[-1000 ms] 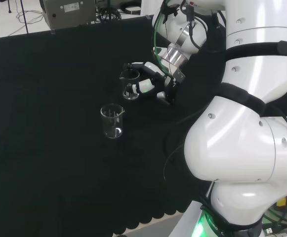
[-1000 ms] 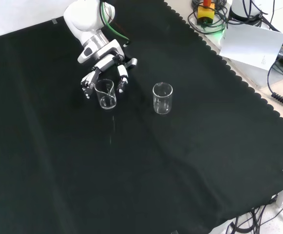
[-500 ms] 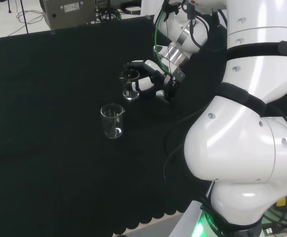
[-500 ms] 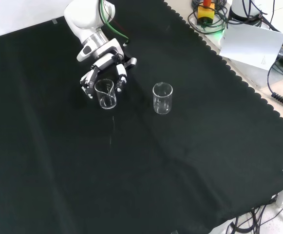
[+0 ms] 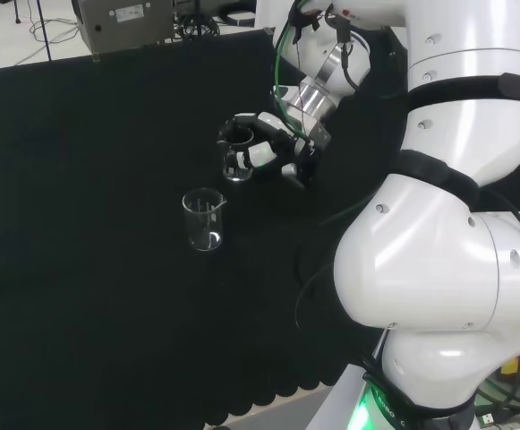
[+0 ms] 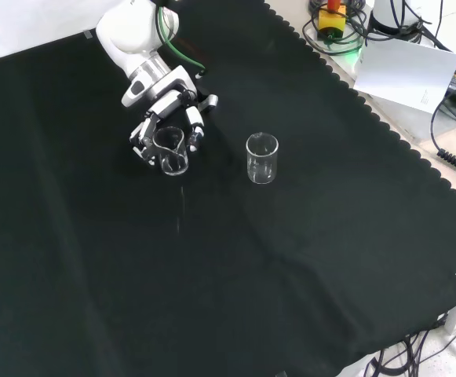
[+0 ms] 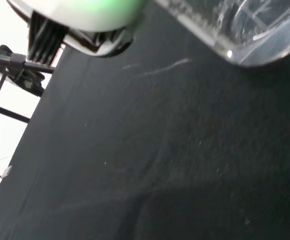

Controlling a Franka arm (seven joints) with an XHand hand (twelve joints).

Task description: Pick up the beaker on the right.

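The hand (image 6: pixel 167 118) reaches in from the far side of the front view and has its fingers (image 6: pixel 193 127) curled around a clear glass beaker (image 6: pixel 170 151), one set on each side of the rim. In the head view the same hand (image 5: pixel 273 143) wraps that beaker (image 5: pixel 235 154) from the right, black-and-white fingertips against the glass wall. Whether the base rests on the black cloth (image 6: pixel 235 259) or sits just clear of it, I cannot tell; the glass is too transparent against the dark cover.

A second beaker (image 6: pixel 262 158), also clear and upright, stands free on the cloth to the right of the held one in the front view, well apart from the hand. In the head view this second beaker (image 5: pixel 204 219) sits nearer and a little left of the held one.

Wrist view: a curved glass edge (image 7: pixel 244 30) of the held beaker appears close against the cloth (image 7: pixel 159 165), with a blurred white part of the hand (image 7: pixel 80 15) beside it.

The white arm links (image 5: pixel 439 233) stand large at the right of the head view.
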